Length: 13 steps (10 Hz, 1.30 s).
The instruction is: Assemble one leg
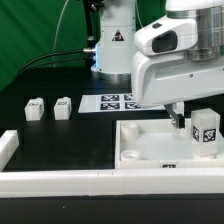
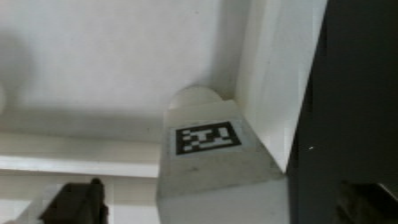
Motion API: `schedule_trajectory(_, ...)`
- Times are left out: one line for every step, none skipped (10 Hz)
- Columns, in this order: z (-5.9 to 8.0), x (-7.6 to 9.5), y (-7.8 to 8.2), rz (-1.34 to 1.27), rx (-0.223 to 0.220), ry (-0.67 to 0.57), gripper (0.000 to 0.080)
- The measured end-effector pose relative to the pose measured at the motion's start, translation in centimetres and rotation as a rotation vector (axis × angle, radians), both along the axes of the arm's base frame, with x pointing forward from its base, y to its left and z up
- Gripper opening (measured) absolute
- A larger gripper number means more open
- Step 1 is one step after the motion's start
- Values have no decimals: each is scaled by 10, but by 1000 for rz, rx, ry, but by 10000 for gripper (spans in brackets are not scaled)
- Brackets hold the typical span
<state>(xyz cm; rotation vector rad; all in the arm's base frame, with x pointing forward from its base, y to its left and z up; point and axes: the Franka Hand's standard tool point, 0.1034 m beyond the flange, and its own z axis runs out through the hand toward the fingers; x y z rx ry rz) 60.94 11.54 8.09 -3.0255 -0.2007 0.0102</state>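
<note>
At lower right of the exterior view, the leg (image 1: 205, 131) is shown upright on the white panel (image 1: 150, 152). The gripper (image 1: 179, 119) is positioned near it, fingers spread wide and empty.

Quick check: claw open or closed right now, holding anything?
Claw: open, holding nothing; the leg stands between its fingers, not gripped.
</note>
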Motion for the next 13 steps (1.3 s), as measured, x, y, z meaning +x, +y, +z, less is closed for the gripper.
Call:
schedule_trajectory(0,0,0,0,0,0,537)
schedule_trajectory(0,0,0,0,0,0,388)
schedule_trajectory(0,0,0,0,0,0,388)
schedule_trajectory(0,0,-1,-2,-1,-1,294)
schedule_trajectory(0,0,-1,-24,-1,1,294)
schedule_trajectory(0,0,-1,-48,-1,4,294)
schedule_trajectory(0,1,-2,-38,-1,3,294)
schedule_trajectory(0,1,-1,-72,1,6,294)
schedule_trajectory(0,1,-2,-241,8,24,294)
schedule_trajectory(0,1,-3,-400,19,37,294)
schedule_trajectory(0,1,-4,-530,24,50,294)
schedule_trajectory(-1,2,-4,-648,29,59,294)
schedule_trajectory(-1,3,-4,-779,37,74,294)
